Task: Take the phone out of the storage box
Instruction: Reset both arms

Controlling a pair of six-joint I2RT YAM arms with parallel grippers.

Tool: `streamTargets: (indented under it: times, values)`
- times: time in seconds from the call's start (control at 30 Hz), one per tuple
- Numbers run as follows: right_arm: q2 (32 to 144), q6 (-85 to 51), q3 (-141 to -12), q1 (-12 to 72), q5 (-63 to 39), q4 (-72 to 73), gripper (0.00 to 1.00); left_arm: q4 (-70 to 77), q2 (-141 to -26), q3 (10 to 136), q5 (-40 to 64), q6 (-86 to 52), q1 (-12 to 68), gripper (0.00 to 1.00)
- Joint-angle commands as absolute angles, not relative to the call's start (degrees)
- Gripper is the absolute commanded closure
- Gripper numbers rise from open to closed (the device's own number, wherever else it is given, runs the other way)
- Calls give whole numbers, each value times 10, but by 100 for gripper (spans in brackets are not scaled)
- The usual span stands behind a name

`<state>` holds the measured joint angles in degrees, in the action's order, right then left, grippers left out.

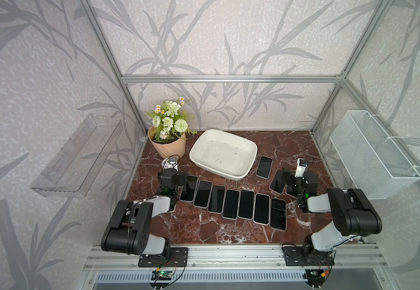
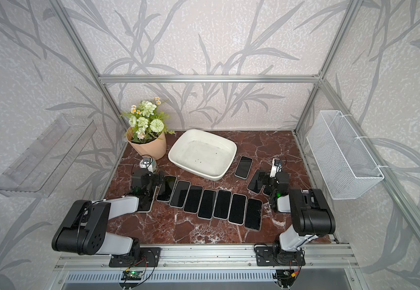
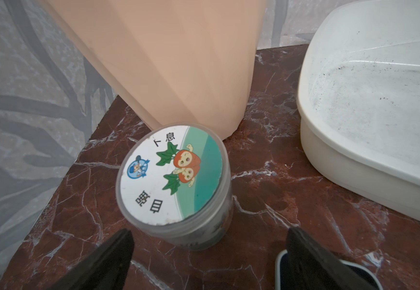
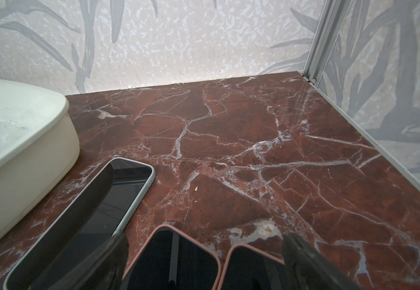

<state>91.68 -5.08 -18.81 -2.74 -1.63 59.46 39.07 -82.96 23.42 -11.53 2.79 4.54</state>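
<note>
**Both tools released, phones out on the tabletop**

The left tool (image 3: 209, 233) stands released. Its two dark fingers (image 3: 108, 258) are wide apart and grip nothing. It hangs low over the tabletop (image 1: 203, 226), just short of a round jar (image 3: 171, 173) with a cartoon lid. Beyond the jar stands the peach flower pot (image 3: 178, 62); whether the two touch I cannot tell.

The right tool (image 4: 205, 238) is released too, and empty. It is poised above two pink-edged phones (image 4: 173, 261) that lie side by side, screens up. Just past them a light-cased phone (image 4: 128, 190) lies flat, close beside the wall of the storage box (image 1: 222, 153) but apart from it.

The storage box sits toward the back of the tabletop, between the flower pot and that phone. Its scuffed, speckled floor lies bare in both top views. Nearer the arms' bases, a row of phones (image 1: 231, 204) runs edge to edge across the middle, screens dark.
</note>
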Motion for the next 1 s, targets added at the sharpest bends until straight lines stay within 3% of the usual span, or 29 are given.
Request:
streamTargets:
  times: [0.0, 0.1, 0.2, 0.97]
  values:
    - [905, -47, -200, -28, -22, 583, 1, 481, -849, 217, -95, 20, 29, 0]
    - [906, -45, -202, -28, -25, 578, 1, 554, -885, 201, -114, 11, 29, 0]
    - [906, -44, -204, -28, -25, 575, 1, 464, -871, 234, -110, -10, 11, 0]
    - [905, -32, -214, -19, -24, 554, 1, 466, -871, 235, -96, -9, 6, 0]
